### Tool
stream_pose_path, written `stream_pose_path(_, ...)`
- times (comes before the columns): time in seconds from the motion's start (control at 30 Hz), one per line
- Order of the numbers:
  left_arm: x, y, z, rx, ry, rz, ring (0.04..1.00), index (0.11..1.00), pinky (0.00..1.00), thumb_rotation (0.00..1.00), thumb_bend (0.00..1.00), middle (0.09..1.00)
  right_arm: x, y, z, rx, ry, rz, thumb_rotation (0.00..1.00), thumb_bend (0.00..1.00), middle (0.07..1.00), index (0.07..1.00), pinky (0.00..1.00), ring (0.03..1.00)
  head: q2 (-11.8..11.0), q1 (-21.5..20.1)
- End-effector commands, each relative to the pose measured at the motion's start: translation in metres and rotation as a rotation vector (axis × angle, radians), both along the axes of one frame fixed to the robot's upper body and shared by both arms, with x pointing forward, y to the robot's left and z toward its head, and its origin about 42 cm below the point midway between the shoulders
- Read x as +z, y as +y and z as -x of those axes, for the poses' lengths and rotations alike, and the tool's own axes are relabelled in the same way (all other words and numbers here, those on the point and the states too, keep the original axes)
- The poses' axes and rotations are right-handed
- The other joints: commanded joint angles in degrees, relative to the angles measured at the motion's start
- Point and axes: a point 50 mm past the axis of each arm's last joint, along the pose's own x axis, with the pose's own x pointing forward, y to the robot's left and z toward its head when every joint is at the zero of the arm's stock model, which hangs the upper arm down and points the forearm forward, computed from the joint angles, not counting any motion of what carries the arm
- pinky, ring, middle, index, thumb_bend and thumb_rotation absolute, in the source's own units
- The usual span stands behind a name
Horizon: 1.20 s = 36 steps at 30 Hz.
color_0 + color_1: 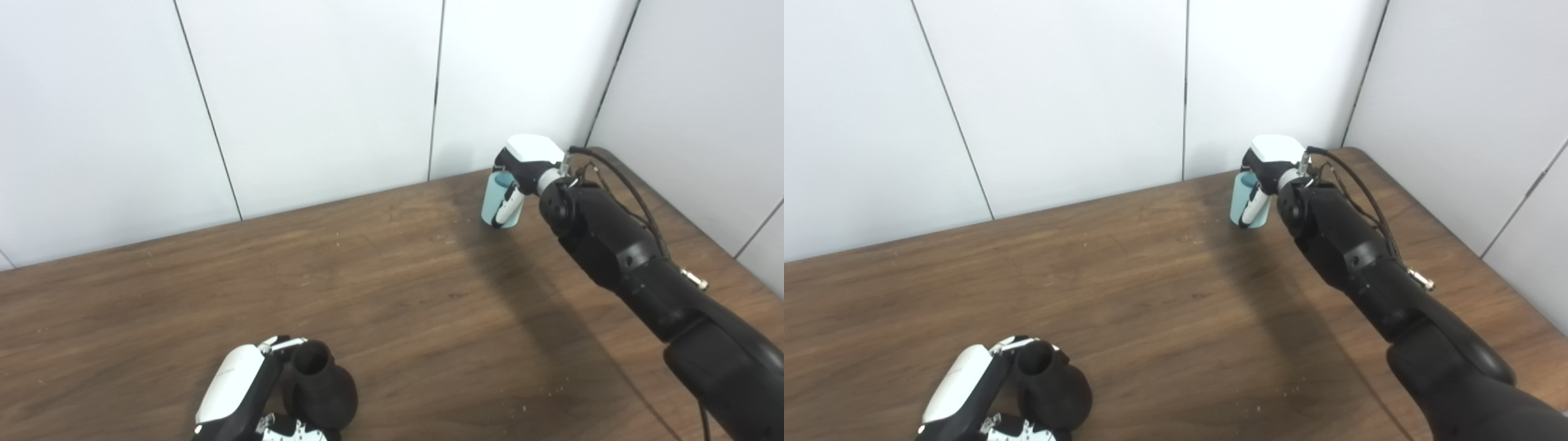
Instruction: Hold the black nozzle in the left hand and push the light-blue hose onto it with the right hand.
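Observation:
A black bell-shaped nozzle (320, 384) stands upright near the table's front edge, its narrow open neck pointing up. My left hand (245, 392) is wrapped around its left side and base, part open. Far across the table at the back right stands a short light-blue hose piece (497, 205), upright like a cup. My right hand (527, 164) reaches over it with fingers curled down around its near side, shut on it. The hose's far side is hidden by the hand.
The brown wooden table (392, 275) runs to white wall panels at the back and right. A cable (618, 177) loops along my right forearm. Small pale crumbs (551, 392) lie on the wood at the front right.

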Motion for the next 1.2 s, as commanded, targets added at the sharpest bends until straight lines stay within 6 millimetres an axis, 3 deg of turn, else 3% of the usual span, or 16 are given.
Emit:
stream_pose_path(0.0, -0.038, 0.003, 0.021, -0.012, 0.185, -0.116, 0.623, 0.494, 0.87, 0.00, 0.52, 0.460, 0.058, 0.008, 0.013, 0.048, -0.136, 0.020, 0.00, 0.52, 0.506, 0.482, 0.39, 0.427, 0.1, 0.5)
stream_pose_path(0.37, -0.038, -0.012, 0.020, -0.004, 0.189, -0.107, 0.615, 0.492, 0.87, 0.00, 0.52, 0.462, 0.085, 0.053, 0.089, 0.294, -0.218, -0.065, 0.00, 0.52, 0.507, 0.482, 0.39, 0.427, 0.9, 9.7)
stream_pose_path(0.67, -0.035, -0.032, 0.019, 0.007, 0.196, -0.090, 0.617, 0.498, 0.88, 0.00, 0.52, 0.445, 0.062, 0.078, 0.150, 0.457, -0.182, -0.281, 0.00, 0.52, 0.511, 0.505, 0.35, 0.409, 1.5, 17.3)
stream_pose_path(0.87, -0.039, -0.041, 0.017, 0.011, 0.202, -0.091, 0.618, 0.499, 0.87, 0.00, 0.52, 0.438, 0.052, 0.095, 0.169, 0.510, -0.160, -0.369, 0.00, 0.52, 0.515, 0.505, 0.36, 0.407, 1.6, 20.3)
stream_pose_path(1.17, -0.039, -0.047, 0.015, 0.006, 0.201, -0.097, 0.631, 0.494, 0.87, 0.00, 0.53, 0.462, 0.041, 0.119, 0.176, 0.579, -0.177, -0.458, 0.00, 0.50, 0.504, 0.496, 0.31, 0.430, 2.1, 20.5)
